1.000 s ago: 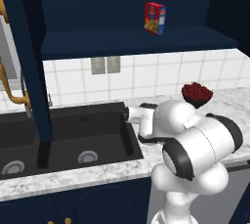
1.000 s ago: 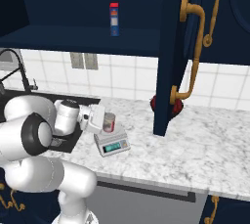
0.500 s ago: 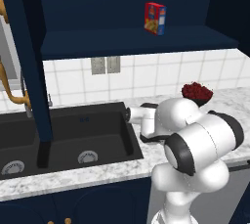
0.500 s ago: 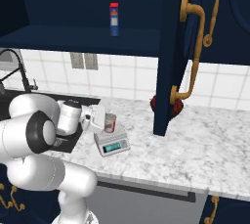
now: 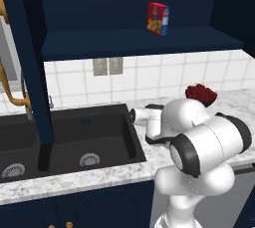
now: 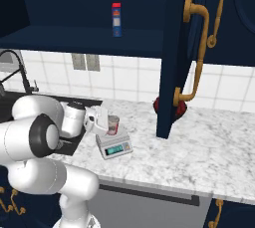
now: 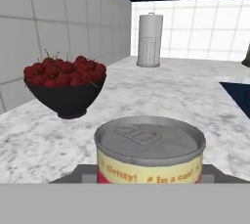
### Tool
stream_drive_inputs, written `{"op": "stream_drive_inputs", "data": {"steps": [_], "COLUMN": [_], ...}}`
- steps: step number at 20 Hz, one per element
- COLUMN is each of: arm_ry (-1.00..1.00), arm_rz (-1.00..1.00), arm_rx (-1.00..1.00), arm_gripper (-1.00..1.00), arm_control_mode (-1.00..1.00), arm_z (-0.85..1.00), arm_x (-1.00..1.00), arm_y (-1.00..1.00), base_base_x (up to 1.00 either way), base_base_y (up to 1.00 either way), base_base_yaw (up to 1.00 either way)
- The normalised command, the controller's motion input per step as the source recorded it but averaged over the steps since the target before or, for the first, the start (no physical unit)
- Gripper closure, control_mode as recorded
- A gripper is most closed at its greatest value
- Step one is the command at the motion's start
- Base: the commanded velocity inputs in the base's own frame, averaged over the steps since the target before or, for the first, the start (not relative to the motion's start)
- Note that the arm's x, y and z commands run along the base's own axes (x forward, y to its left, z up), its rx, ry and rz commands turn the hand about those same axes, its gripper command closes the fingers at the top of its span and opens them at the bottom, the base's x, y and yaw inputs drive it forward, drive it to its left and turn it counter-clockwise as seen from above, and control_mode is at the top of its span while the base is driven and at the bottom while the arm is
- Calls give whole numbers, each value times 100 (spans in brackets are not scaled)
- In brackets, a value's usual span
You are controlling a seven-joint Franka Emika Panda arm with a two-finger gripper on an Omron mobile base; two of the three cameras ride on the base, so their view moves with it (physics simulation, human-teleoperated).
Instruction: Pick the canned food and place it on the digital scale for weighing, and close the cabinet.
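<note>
nearby, cherry bowl (image 7: 67, 90) flanks the canned food (image 7: 150, 150).

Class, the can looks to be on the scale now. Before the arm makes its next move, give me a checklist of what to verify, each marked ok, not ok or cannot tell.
1. The canned food stands upright on the digital scale: ok, top level in the hand view.
2. Can well inside the weighing plate: cannot tell, the can hides most of the plate.
3. The gripper has let go of the can: cannot tell, its fingers are not clear in either base view.
4. The cabinet is closed: not ok, the door stands open over the counter.
5. The red and yellow box sits back from the shelf edge, clear of the closing doors: ok.
6. The cherry bowl stands apart from the can: ok.
</note>
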Motion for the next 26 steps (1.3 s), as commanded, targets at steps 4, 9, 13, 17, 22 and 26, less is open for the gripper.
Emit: {"op": "stream_drive_inputs", "data": {"steps": [4,9,13,17,22,26], "arm_ry": [-10,0,0,10,5,0], "arm_rz": [0,0,0,0,0,0], "arm_rx": [0,0,0,-9,-11,-8], "arm_gripper": [-100,-100,-100,-100,-100,-100], "arm_control_mode": [-100,-100,-100,-100,-100,-100], "arm_z": [-31,-5,-3,-9,-2,5], "arm_x": [-11,-28,-27,0,0,-15], "arm_y": [5,9,0,24,46,30], "base_base_x": [0,0,0,0,0,0], "base_base_y": [0,0,0,0,0,0], "base_base_yaw": [0,0,0,0,0,0]}}
